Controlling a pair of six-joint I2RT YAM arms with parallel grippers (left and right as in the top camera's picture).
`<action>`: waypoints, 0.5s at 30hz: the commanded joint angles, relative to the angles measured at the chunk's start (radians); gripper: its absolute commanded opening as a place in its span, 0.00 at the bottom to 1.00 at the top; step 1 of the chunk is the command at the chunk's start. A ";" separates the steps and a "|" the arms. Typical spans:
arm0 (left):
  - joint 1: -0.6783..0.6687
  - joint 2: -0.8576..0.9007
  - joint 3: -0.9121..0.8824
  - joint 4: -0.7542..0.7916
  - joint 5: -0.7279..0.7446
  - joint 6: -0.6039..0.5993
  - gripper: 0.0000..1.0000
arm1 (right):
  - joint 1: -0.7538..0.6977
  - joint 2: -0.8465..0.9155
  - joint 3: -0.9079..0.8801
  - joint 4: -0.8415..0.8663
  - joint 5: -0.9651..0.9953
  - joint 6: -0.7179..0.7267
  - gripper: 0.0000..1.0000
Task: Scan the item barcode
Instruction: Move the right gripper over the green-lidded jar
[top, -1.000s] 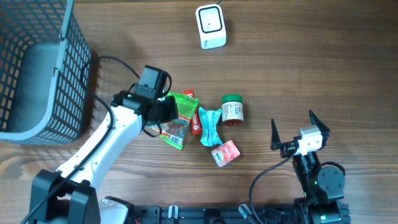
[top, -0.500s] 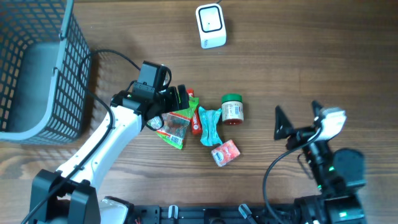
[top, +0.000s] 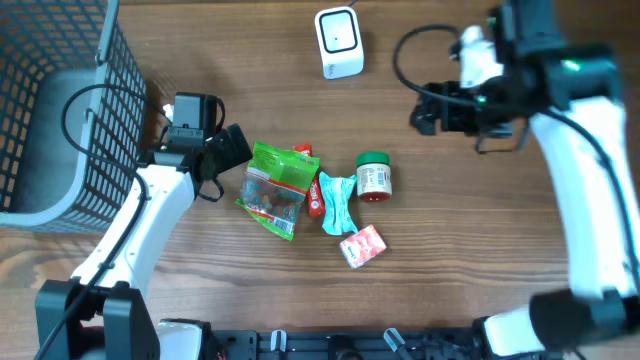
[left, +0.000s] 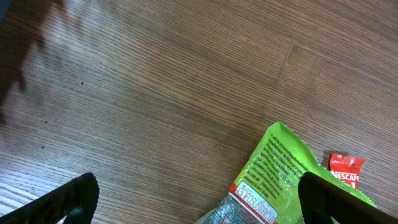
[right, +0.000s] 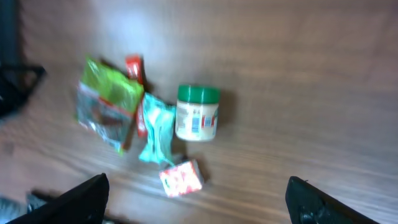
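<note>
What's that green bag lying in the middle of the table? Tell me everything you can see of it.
The green bag is a crinkly plastic snack pouch: a bright green upper part with small print and a clear lower window showing reddish-brown contents. It lies flat and slanted on the wooden table. Its right edge overlaps a red Nescafe sachet. The left gripper, open, sits by its upper left corner without gripping it.

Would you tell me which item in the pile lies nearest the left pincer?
The green bag: it lies right beside the left pincer, whereas the green-lidded jar sits farther right.
</note>
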 joint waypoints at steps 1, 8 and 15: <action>0.003 -0.015 -0.001 0.000 -0.016 0.005 1.00 | 0.068 0.142 0.011 0.004 0.055 -0.002 0.92; 0.003 -0.015 -0.001 0.000 -0.016 0.005 1.00 | 0.134 0.412 0.011 0.040 0.055 0.027 0.95; 0.003 -0.015 -0.001 0.000 -0.016 0.005 1.00 | 0.136 0.503 0.009 0.115 0.055 0.026 0.94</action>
